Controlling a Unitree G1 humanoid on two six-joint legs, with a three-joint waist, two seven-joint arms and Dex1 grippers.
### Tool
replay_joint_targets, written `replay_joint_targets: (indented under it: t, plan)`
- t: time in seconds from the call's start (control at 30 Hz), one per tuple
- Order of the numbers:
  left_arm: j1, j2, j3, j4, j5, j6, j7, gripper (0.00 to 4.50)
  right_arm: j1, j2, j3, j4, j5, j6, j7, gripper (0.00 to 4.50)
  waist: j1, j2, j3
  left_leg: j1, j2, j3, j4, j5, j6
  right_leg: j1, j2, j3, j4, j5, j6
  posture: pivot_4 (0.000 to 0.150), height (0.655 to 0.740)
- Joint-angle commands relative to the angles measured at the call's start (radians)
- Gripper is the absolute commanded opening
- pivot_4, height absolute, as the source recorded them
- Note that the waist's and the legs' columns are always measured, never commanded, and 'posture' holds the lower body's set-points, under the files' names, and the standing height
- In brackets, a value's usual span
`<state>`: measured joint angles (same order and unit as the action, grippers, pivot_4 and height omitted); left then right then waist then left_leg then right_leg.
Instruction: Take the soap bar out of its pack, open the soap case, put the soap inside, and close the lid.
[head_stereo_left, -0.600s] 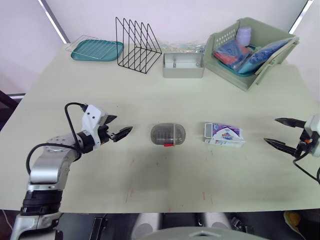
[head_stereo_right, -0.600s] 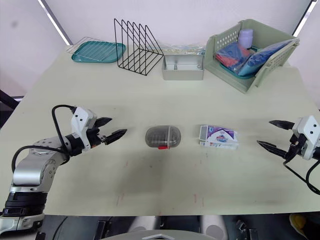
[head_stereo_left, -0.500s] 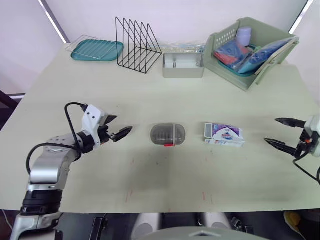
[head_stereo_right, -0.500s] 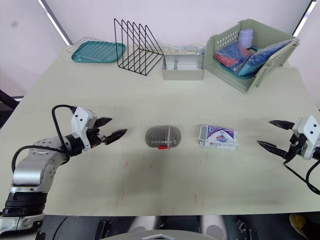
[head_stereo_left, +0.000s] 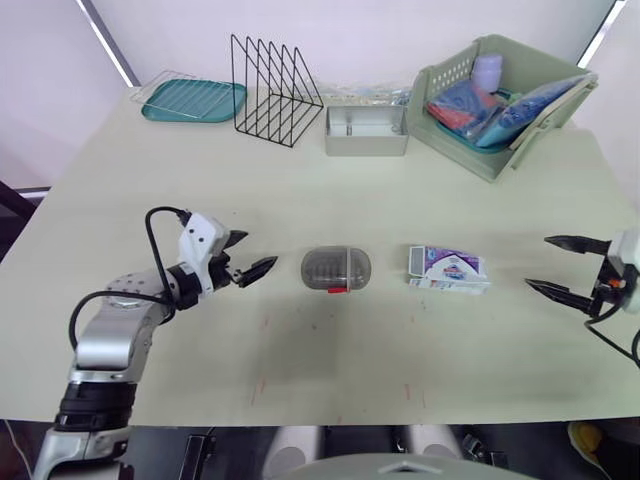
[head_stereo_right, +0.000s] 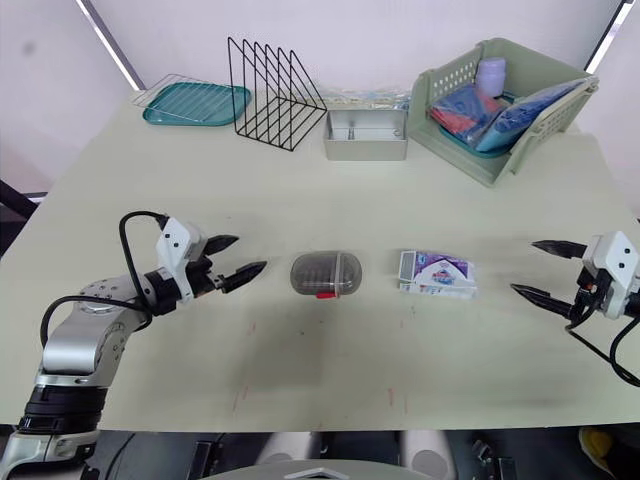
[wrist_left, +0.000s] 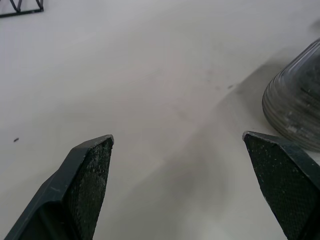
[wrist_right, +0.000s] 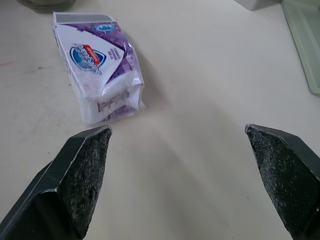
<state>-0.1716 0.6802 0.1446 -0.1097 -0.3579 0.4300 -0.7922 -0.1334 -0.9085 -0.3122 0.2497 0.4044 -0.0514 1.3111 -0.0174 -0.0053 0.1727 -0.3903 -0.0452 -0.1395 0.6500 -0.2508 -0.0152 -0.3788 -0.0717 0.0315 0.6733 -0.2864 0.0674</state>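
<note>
lying flat on the table, the soap pack sits just to the right of the soap case, white and purple, unopened as far as one can tell, one short end facing the case. the soap case is a smoky oval with its lid down and a red catch on its near edge. the left gripper hovers near the case's left end, jaws released and holding nothing. the right gripper hangs well to the right of the case, beyond the pack, jaws spread wide and empty too. the step in hand looks like the reach for the pack. to do it well, i judge the right gripper should come in low and pinch across the pack's narrow width near one end, leaving the other end free for the left gripper to tear. the wrapper looks thin and slick, so a shallow pinch may slip. behind the case, well apart, stand a wire rack, a teal tray, a grey tin and a green basket.
</note>
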Motion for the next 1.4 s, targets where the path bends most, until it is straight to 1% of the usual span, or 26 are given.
replay_joint_targets:
  t: [0.03, 0.2, 0.3, 0.4, 0.53, 0.7, 0.87, 1.17, 1.23, 1.27, 1.33, 1.4]
  plan:
    - [-0.045, 0.002, 0.024, -0.003, -0.043, -0.044, -0.055, 4.4, -0.09, -0.049, 0.032, -0.014, 0.003, 0.005, 0.055, 4.5, -0.001, 0.0, 0.0, 0.0, 0.0, 0.0, 0.0, 0.0, 0.0, 0.0, 0.0, 0.0, 0.0, 0.0, 0.0, 0.15, 0.74]
    - [-0.051, 0.022, -0.029, -0.054, -0.103, -0.083, -0.234, 4.4, -0.241, -0.085, 0.168, 0.034, -0.047, 0.047, 0.157, 4.5, -0.002, 0.0, 0.0, 0.0, 0.0, 0.001, 0.0, 0.0, 0.0, 0.0, 0.0, 0.0, -0.001, 0.0, 0.0, 0.15, 0.74]
    - [-0.042, 0.033, -0.087, -0.111, -0.128, -0.086, -0.332, 4.4, -0.327, -0.076, 0.267, 0.052, -0.082, 0.111, 0.21, 4.5, -0.001, 0.001, 0.0, -0.001, 0.001, 0.001, 0.0, 0.0, 0.0, 0.0, 0.0, 0.0, -0.002, 0.0, 0.0, 0.15, 0.74]
    - [-0.03, 0.037, -0.141, -0.152, -0.131, -0.099, -0.391, 4.4, -0.373, -0.048, 0.346, 0.061, -0.119, 0.136, 0.231, 4.5, 0.0, 0.001, 0.0, -0.001, 0.001, 0.001, 0.0, 0.0, 0.0, 0.0, 0.0, 0.0, -0.002, 0.0, 0.0, 0.15, 0.74]
    - [-0.034, 0.02, -0.162, -0.179, -0.14, -0.089, -0.389, 4.4, -0.404, -0.003, 0.391, 0.073, -0.152, 0.12, 0.217, 4.5, 0.0, 0.001, 0.0, -0.001, 0.001, 0.0, 0.0, 0.0, 0.0, 0.0, 0.0, -0.001, -0.001, 0.0, 0.0, 0.15, 0.74]
    - [-0.018, 0.006, -0.178, -0.202, -0.132, -0.096, -0.383, 4.4, -0.382, 0.014, 0.414, 0.053, -0.163, 0.153, 0.205, 4.5, 0.002, 0.001, 0.0, -0.001, 0.0, 0.0, 0.0, 0.0, 0.0, 0.0, 0.0, -0.001, -0.002, 0.0, 0.0, 0.15, 0.74]
    - [-0.001, -0.003, -0.192, -0.215, -0.124, -0.107, -0.377, 4.4, -0.352, 0.036, 0.405, 0.032, -0.164, 0.167, 0.162, 4.5, 0.001, 0.001, 0.0, -0.001, 0.0, -0.001, 0.0, 0.0, 0.0, 0.0, 0.0, -0.001, -0.001, 0.0, 0.0, 0.15, 0.74]
    - [0.004, -0.006, -0.191, -0.206, -0.11, -0.122, -0.354, 4.4, -0.324, 0.061, 0.393, 0.064, -0.168, 0.112, 0.135, 4.5, 0.0, 0.001, 0.001, -0.001, 0.0, -0.001, 0.0, 0.0, 0.0, 0.0, 0.0, -0.001, -0.001, 0.0, 0.0, 0.15, 0.74]
    - [0.004, -0.005, -0.191, -0.2, -0.108, -0.126, -0.353, 4.5, -0.324, 0.065, 0.39, 0.07, -0.174, 0.1, 0.12, 3.99, 0.0, 0.001, 0.001, -0.001, 0.0, -0.001, 0.0, 0.0, 0.0, 0.0, 0.0, -0.001, -0.001, 0.0, 0.0, 0.15, 0.74]
    - [0.005, -0.005, -0.191, -0.197, -0.106, -0.129, -0.353, 4.5, -0.324, 0.065, 0.389, 0.072, -0.177, 0.096, 0.114, 3.81, 0.0, 0.001, 0.001, -0.001, 0.0, -0.001, 0.0, 0.0, 0.0, 0.0, 0.0, -0.001, -0.001, 0.0, 0.0, 0.15, 0.74]
    - [0.006, -0.005, -0.192, -0.193, -0.103, -0.132, -0.352, 4.5, -0.321, 0.064, 0.386, 0.075, -0.179, 0.093, 0.103, 2.73, 0.001, 0.001, 0.0, -0.001, 0.0, -0.001, 0.0, 0.0, 0.0, 0.0, 0.0, -0.001, -0.001, 0.0, 0.0, 0.15, 0.74]
    - [0.01, -0.009, -0.193, -0.195, -0.101, -0.131, -0.346, 4.5, -0.315, 0.061, 0.378, 0.076, -0.183, 0.092, 0.087, 1.76, 0.0, 0.001, 0.0, -0.001, 0.0, -0.001, 0.0, 0.0, 0.0, 0.0, 0.0, -0.001, -0.001, 0.0, 0.0, 0.15, 0.74]
